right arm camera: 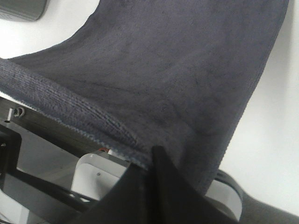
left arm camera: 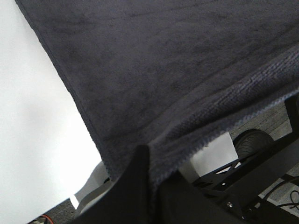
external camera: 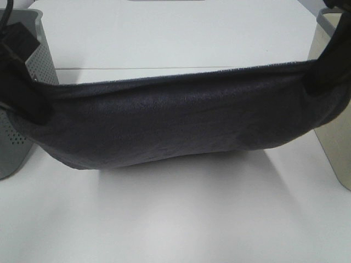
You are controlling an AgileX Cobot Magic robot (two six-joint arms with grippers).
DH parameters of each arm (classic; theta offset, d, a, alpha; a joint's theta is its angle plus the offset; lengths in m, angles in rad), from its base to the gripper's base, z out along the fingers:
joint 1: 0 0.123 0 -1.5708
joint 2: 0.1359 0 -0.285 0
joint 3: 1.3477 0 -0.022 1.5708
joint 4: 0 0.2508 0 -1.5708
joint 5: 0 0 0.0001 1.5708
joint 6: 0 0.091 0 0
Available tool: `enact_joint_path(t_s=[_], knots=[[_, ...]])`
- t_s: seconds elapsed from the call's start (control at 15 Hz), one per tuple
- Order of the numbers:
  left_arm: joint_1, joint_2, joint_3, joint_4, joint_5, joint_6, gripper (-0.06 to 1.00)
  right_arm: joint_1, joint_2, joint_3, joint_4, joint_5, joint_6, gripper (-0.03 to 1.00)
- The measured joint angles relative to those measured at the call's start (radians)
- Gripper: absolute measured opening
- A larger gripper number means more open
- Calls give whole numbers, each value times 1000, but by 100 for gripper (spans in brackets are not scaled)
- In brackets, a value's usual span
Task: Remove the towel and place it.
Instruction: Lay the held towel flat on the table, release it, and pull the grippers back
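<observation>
A white table [external camera: 164,219] fills the scene and carries everything else. Above it hangs the towel [external camera: 175,126], dark charcoal-grey terry, stretched lengthwise between the two arms so that its upper hem runs almost level and its middle sags in a shallow curve; it casts a soft shadow on the table below, and whether its lowest fold touches the surface cannot be told from the high view. A grey perforated basket [external camera: 41,60] stands at the left end of the towel, and a beige basket [external camera: 334,148] at the right end, each partly hidden by an arm. The left gripper [left arm camera: 152,179] has its fingers pressed together on the towel's ribbed hem near one corner. The right gripper [right arm camera: 150,177] likewise pinches the hem at the opposite corner, cloth caught between its fingers.
</observation>
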Motion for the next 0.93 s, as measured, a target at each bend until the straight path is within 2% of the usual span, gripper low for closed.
enact_joint_path(t_s=[0.27,0.4,0.53,0.73,0.93], knots=[[0,-134,154,-50,-3,-46,0,0,-139,139,83,0,47,2],[-1,-167,218,-102,-2,-46,0,0,-180,191,88,0,65,2],[-62,-167,268,-105,-3,-47,0,0,-185,232,73,3,67,2],[-176,-148,288,-63,-14,-82,0,-2,-185,270,47,14,69,2],[-255,-138,289,-16,-21,-134,0,-5,-189,348,48,17,69,2]])
